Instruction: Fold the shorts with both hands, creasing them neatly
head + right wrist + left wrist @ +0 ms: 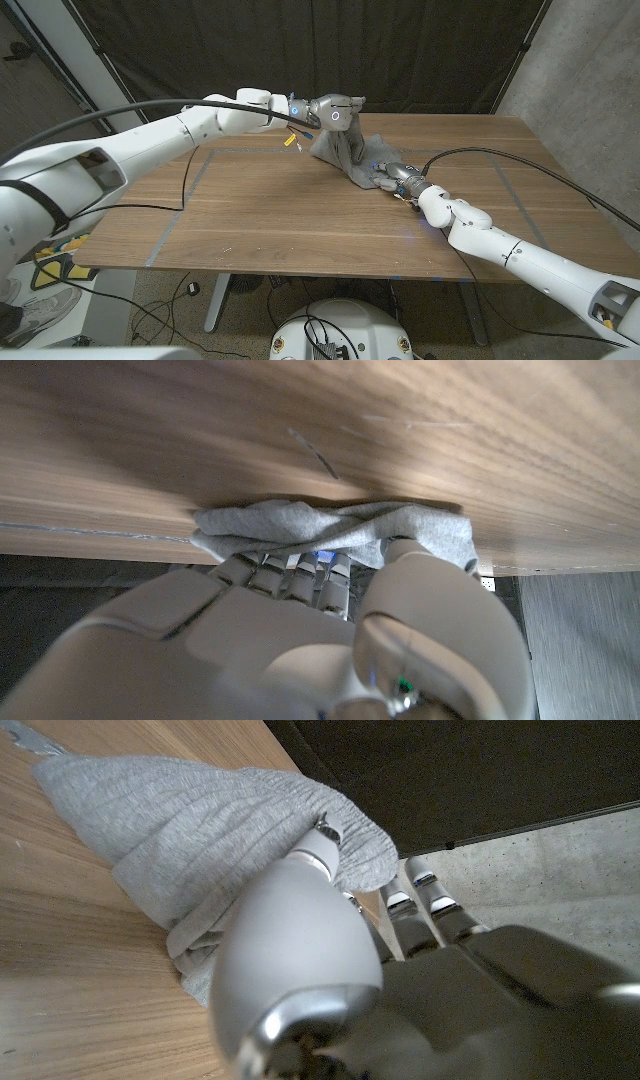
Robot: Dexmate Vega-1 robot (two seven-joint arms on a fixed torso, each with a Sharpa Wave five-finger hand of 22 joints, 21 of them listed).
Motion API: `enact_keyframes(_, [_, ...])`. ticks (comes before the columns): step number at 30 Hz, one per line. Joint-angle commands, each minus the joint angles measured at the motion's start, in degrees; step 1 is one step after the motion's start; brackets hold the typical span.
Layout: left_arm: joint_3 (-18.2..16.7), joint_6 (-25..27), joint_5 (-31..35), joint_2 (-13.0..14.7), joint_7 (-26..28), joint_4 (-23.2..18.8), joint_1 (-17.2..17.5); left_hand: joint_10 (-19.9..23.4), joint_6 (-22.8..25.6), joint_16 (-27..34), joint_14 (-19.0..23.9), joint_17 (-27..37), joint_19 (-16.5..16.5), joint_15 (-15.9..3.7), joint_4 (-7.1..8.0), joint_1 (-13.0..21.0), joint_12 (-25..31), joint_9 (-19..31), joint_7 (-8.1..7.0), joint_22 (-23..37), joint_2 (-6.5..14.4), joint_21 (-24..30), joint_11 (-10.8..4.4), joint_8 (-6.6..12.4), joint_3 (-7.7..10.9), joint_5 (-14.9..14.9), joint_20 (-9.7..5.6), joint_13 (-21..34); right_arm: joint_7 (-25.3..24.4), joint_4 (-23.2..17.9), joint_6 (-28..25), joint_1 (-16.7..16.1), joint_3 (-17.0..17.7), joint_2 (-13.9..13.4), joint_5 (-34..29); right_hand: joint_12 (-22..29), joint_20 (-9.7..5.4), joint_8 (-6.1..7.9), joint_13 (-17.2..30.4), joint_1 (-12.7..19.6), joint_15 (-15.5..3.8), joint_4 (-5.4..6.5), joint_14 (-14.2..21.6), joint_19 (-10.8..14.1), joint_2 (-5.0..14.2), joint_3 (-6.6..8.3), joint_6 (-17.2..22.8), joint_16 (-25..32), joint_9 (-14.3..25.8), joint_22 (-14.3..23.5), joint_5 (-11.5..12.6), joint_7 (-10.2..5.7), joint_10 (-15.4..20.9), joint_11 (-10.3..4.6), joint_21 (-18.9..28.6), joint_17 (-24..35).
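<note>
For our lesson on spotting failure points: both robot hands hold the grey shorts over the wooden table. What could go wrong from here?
1. The shorts hang bunched between the left hand and the right hand, so any crease made now may come out crooked.
2. The right hand's fingers hold only a crumpled edge; it could slip free.
3. The shorts sit near the table's far edge, so a dropped end might slide off.
</note>
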Motion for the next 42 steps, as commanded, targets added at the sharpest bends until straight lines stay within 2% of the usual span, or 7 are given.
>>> enact_keyframes(1, [8.1, 3.1, 0.0, -7.2, 4.4, 10.2, -6.8, 0.4, 0.0, 0.2, 0.5, 0.1, -0.1, -10.50, -0.04, 0.9, -0.1, -0.1, -0.05, 0.1, -0.1, 0.3, -0.20, -0.23, -0.41, 0.0, 0.05, 0.2, 1.2, 2.0, 2.1, 0.6, -0.7, 0.6, -0.5, 0.0, 1.22, 0.03, 0.0, -0.3, -3.73, -0.22, -0.3, 1.9, -0.30, 0.43, -0.1, 0.0, 0.1, 0.4, 0.0, -0.33, 0.1, -0.19, 0.4, 0.2])
enact_keyframes(20, [18.4, 7.5, -6.3, -16.4, 13.2, 23.6, -12.6, 0.4, -0.1, 0.1, 0.8, 0.1, -0.1, -10.55, -0.09, 1.2, -0.3, -0.4, 0.08, 0.0, 0.1, 0.5, -0.21, -0.22, -0.57, -0.1, -0.12, 0.4, 1.4, 4.6, 3.8, 1.6, -0.6, 1.4, 0.0, 0.2, 1.28, 0.07, 0.0, -0.3, -3.58, -0.49, -0.2, 1.9, -0.33, 0.78, -0.1, 0.1, 0.1, 0.4, -0.1, -0.08, 0.3, 0.11, 0.5, 0.1])
enact_keyframes(24, [20.5, 8.5, -7.8, -19.6, 15.4, 28.1, -13.4, 0.4, -0.2, 0.1, 0.9, 0.1, 0.0, -10.57, -0.12, 1.3, -0.3, -0.5, 0.14, 0.0, 0.1, 0.6, -0.21, -0.26, -0.58, -0.1, -0.19, 0.4, 1.2, 5.2, 4.4, 1.7, -0.6, 1.7, 0.2, 0.1, 1.30, 0.06, 0.0, -0.3, -3.57, -0.56, -0.2, 1.9, -0.33, 0.85, -0.1, 0.1, 0.1, 0.4, -0.1, -0.03, 0.3, 0.13, 0.5, 0.1])
enact_keyframes(37, [27.9, 12.1, -13.4, -27.7, 21.5, 39.4, -15.0, 0.4, -0.3, 0.1, 1.9, 0.0, 0.0, -10.68, -0.22, 1.7, -0.3, -0.8, 0.49, -0.1, 0.2, 0.8, 0.04, -0.37, -0.62, -0.2, -0.20, 0.6, 0.7, 4.8, 4.0, 1.0, -0.2, 1.3, 0.5, -0.1, 1.35, -0.03, 0.0, -0.2, -3.63, -0.89, -0.3, 1.8, -0.41, 1.16, -0.3, 0.0, 0.0, 0.4, -0.2, -0.19, -0.3, -0.15, 0.4, 0.1])
enact_keyframes(42, [30.5, 13.1, -15.9, -30.9, 23.5, 43.7, -14.6, 0.4, -0.4, 0.0, 2.2, -0.1, 0.0, -10.72, -0.23, 1.8, -0.3, -0.9, 0.65, -0.1, 0.2, 0.9, 0.12, -0.41, -0.66, -0.2, -0.24, 0.7, 0.5, 4.4, 4.2, 0.5, 0.1, 1.1, 1.0, -0.1, 1.36, -0.10, 0.0, -0.2, -3.65, -0.97, -0.4, 1.8, -0.40, 1.26, -0.5, 0.0, 0.0, 0.4, -0.2, -0.30, -0.3, -0.22, 0.4, 0.1])
